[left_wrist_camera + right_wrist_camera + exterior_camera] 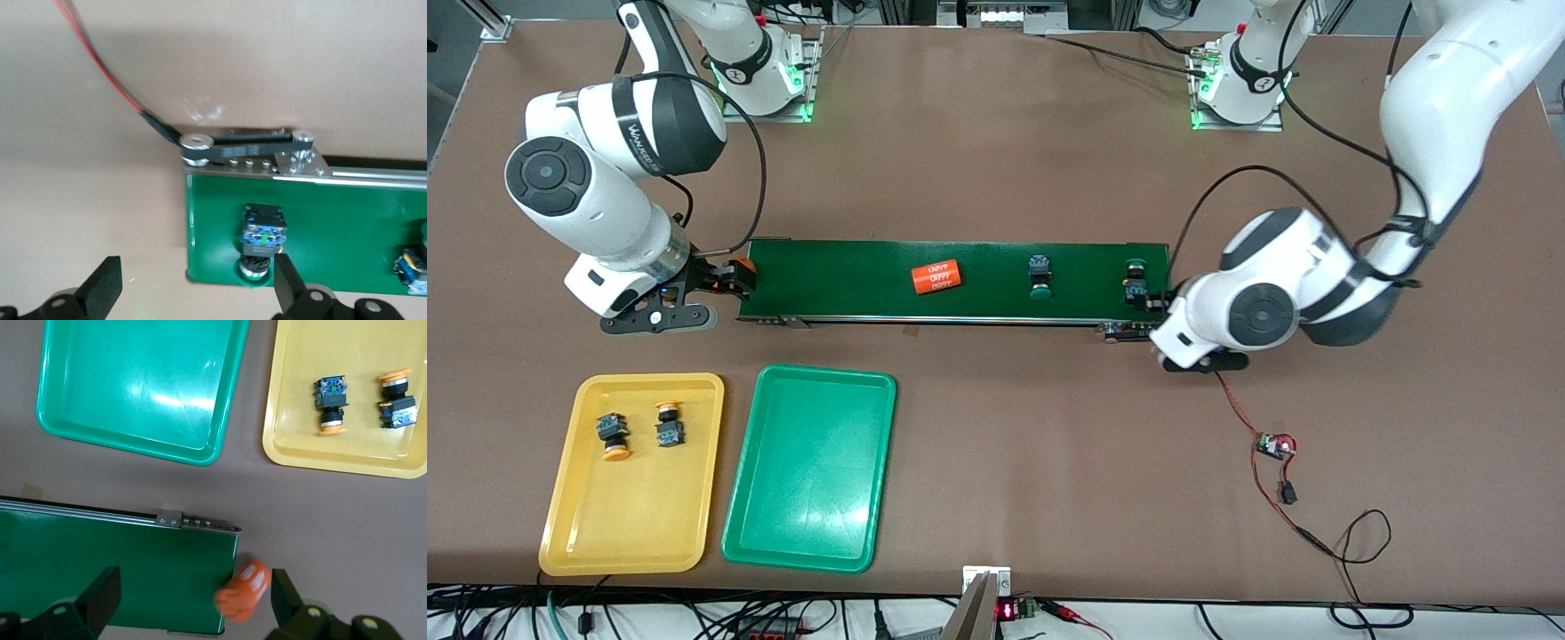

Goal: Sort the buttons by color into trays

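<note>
Two yellow-capped buttons (614, 436) (668, 425) lie in the yellow tray (631, 524); in the right wrist view they show as button (330, 403) and button (398, 401) in that tray (347, 450). The green tray (809, 498) (140, 387) beside it holds nothing. Two green-capped buttons (1040, 276) (1136, 280) lie on the belt. My left gripper (1152, 300) (195, 287) is open over the belt's end at the left arm's side. The end button (263, 233) lies just inside one finger (288, 283). My right gripper (725, 277) (193, 600) is open at the belt's other end.
The dark-green conveyor belt (836, 284) runs across the table's middle with an orange cylinder (936, 277) on it. A second orange cylinder (243, 590), blurred, sits at the belt's edge between the right gripper's fingers. A small circuit board (1274, 444) with red wires lies near the left arm.
</note>
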Motion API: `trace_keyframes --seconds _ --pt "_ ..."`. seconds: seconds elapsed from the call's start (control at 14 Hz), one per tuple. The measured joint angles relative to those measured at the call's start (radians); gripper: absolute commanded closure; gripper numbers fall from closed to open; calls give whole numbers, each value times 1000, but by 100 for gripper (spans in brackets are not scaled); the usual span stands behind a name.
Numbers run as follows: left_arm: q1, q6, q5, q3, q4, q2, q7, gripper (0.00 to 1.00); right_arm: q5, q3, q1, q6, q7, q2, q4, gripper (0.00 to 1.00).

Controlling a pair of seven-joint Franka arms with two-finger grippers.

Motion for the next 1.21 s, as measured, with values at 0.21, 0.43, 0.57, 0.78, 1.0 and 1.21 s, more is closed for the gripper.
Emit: trace_keyframes --seconds 0.21,0.43,0.57,0.78,1.0,1.21 --pt "2 -72 0 -6 104 -13 52 0 0 4 8 1 24 0 0 0" --pt "4 -172 0 -6 227 -13 196 0 5 33 11 2 93 0 0 0" --pt "16 -205 0 8 290 -23 315 0 7 74 30 14 190 0 -6 0" --pt "17 -207 -21 143 316 -125 550 0 9 91 111 42 309 7 -21 0" --pt "-41 -192 -221 359 315 -276 643 0 9 93 206 91 431 30 -29 0" --pt "-162 -157 -452 636 245 -424 699 0 9 93 244 140 498 60 -29 0"
